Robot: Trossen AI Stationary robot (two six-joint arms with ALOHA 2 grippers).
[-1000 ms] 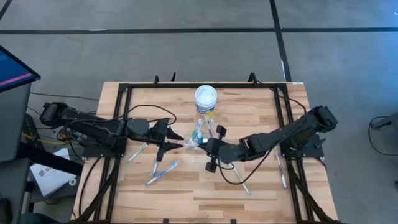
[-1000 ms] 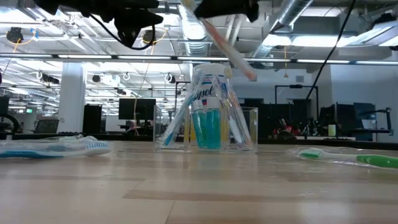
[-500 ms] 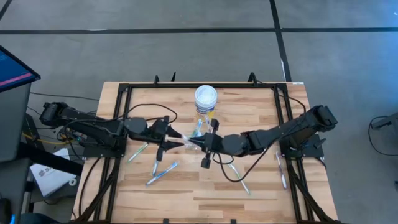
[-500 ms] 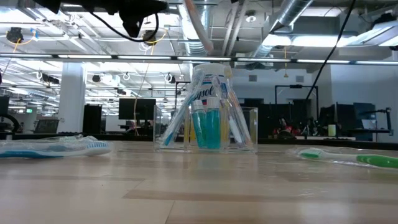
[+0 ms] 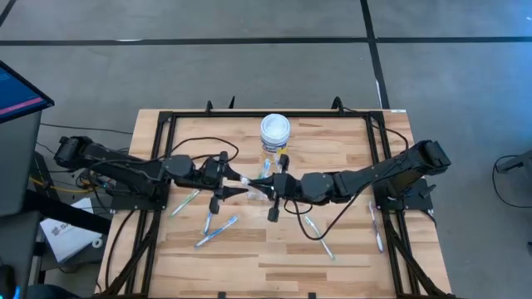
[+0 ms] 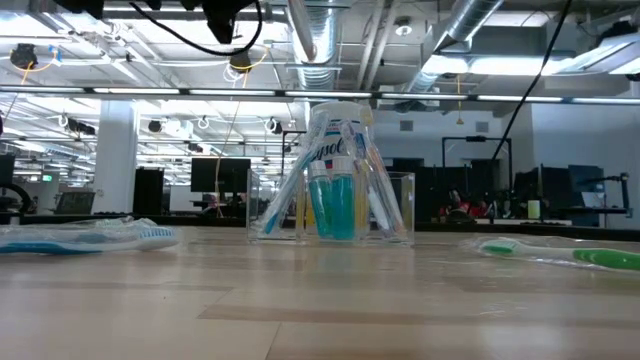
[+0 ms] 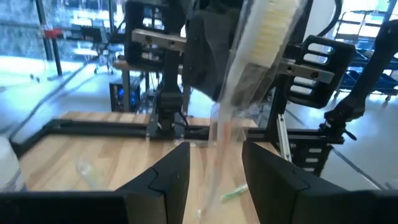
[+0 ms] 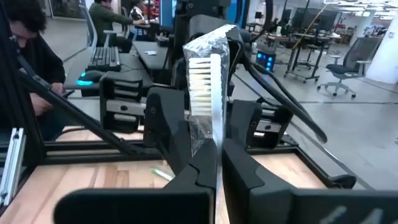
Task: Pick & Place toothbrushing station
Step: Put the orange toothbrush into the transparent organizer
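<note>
- A wrapped toothbrush (image 8: 208,93) is pinched in the right tool (image 5: 268,186), whose fingers are pressed together on its handle; the white bristle head in crinkled clear wrap stands up past the fingertips in the right wrist view.
- The left tool (image 5: 241,184) meets it over the middle of the counter (image 5: 349,257), tip to tip with the right tool. Its fingers (image 7: 171,177) stand apart, and the same brush reaches down between them in the left wrist view, touching neither as far as can be seen.
- Just behind the two tools stands the clear plastic cup (image 6: 335,210), holding teal tubes (image 6: 333,205) and several leaning toothbrushes.
- Directly behind the cup, toward the far edge, is a white-lidded jar (image 5: 275,130).
- Loose toothbrushes lie flat on the wood: a blue-white one (image 6: 90,237) and others near the left arm (image 5: 218,230), a green-white one (image 6: 560,255) and another by the right arm (image 5: 316,237), the latter close to the right rail (image 5: 376,226).
- In the low view both tools are mostly out of sight above the cup; only dark gripper parts, a cable and the held brush's end show at the upper edge.
- Beyond the counter, a person (image 8: 28,68) sits at a desk in the room.
</note>
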